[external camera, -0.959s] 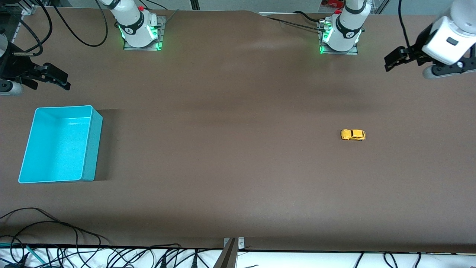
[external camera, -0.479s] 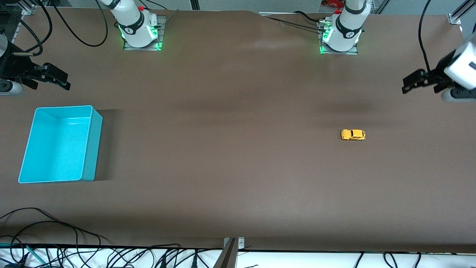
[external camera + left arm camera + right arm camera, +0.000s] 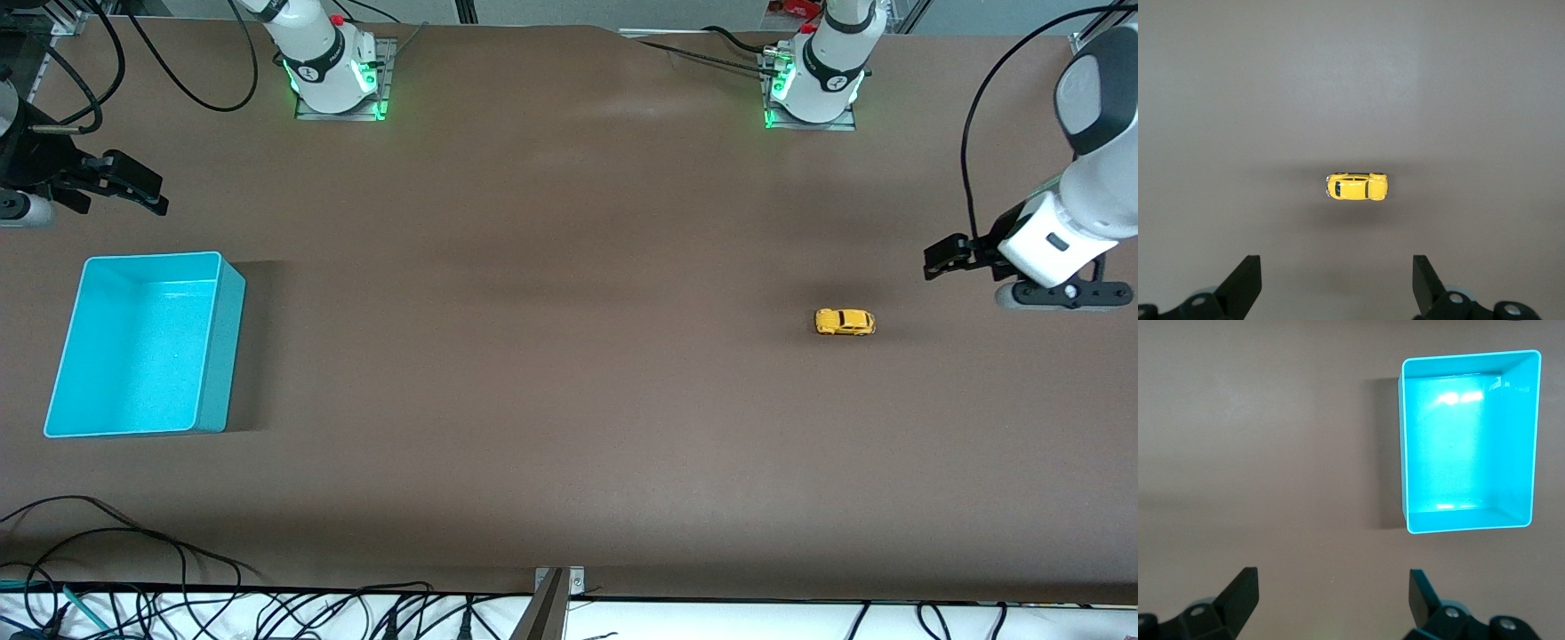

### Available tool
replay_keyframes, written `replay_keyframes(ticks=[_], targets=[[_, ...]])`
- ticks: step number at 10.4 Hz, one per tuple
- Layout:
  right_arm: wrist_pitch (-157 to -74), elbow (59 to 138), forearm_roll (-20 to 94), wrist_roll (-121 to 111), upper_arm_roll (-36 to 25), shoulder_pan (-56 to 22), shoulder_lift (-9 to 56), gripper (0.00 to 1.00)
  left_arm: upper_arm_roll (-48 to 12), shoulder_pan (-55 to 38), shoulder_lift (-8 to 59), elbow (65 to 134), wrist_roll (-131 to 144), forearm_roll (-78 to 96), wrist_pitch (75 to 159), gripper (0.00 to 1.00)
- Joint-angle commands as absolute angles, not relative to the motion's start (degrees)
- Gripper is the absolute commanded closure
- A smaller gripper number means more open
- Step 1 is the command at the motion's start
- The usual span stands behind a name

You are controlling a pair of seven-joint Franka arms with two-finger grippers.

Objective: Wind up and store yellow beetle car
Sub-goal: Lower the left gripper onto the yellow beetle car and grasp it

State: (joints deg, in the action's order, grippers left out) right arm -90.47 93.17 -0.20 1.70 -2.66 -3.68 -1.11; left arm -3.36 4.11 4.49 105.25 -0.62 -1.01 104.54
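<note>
The yellow beetle car [image 3: 845, 322] stood alone on the brown bench [image 3: 551, 373], toward the left arm's end, on its wheels. Its long axis ran along the bench, from one arm's end toward the other. The left gripper [image 3: 944, 258] hung over the bench close to the car, a little more toward the left arm's end of the bench. In the left wrist view the car [image 3: 1357, 187] lay ahead of the jaws and about centred between the two fingers [image 3: 1241, 283], with its length across the gap. The jaws were fully apart and held nothing.

The left arm was clearly the nearer one. The right gripper [image 3: 133, 188] waited at the right arm's end, near the turquoise bin [image 3: 222, 338], jaws wide apart and empty. The bin [image 3: 1405, 453] was empty, well apart from the car.
</note>
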Motion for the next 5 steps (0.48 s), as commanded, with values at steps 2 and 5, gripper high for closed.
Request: replay_keyframes(ticks=[2, 5], targets=[[-90.26, 93.08, 0.0, 1.67, -2.55, -3.52, -1.58, 0.0, -3.43, 3.25, 10.01, 108.78, -2.46, -0.53, 112.11, 0.0], [-90.26, 93.16, 0.0, 1.67, -2.55, -3.52, -1.58, 0.0, -3.51, 1.76, 12.74, 115.99, -7.01, -0.35, 124.86, 0.0]])
